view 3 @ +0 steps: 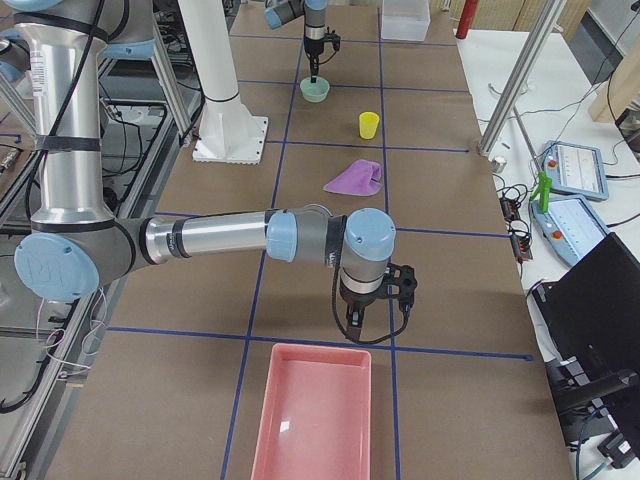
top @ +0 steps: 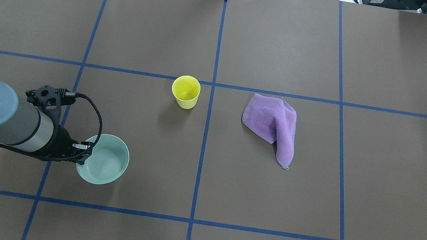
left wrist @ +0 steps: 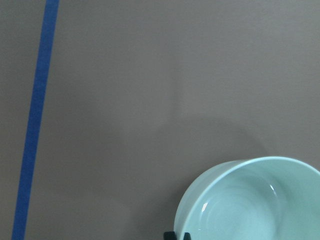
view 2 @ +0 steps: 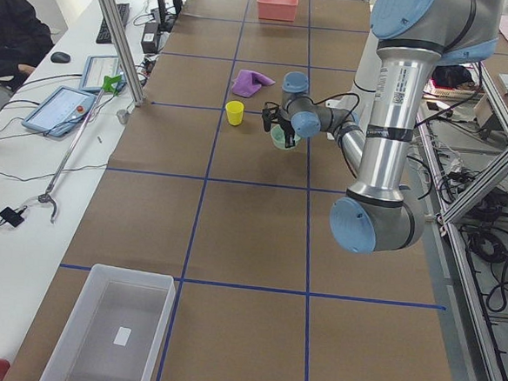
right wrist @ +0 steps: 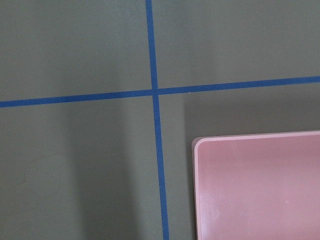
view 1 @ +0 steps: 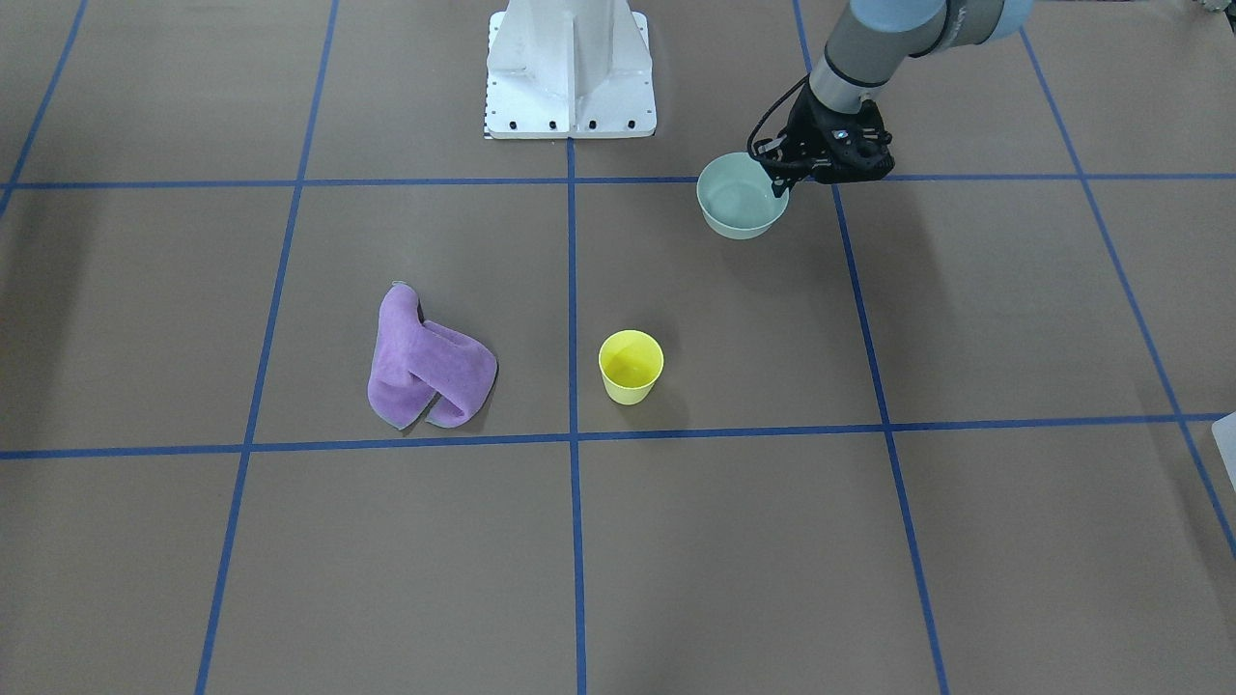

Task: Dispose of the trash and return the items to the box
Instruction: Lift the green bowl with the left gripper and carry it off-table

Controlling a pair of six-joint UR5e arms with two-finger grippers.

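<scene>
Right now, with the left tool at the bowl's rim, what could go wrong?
1. The left tool meets the bowl only at one edge of its rim, so the bowl may tilt or slip if lifted.
2. The clear box lies far from the bowl, so a long carry could shake the grip loose.

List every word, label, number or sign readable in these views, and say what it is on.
No text reads clearly in any view.
Label on the left arm: too small to read.
White sticker in the clear bin: too small to read.
Bowl, cup, cloth: no print visible.
</scene>
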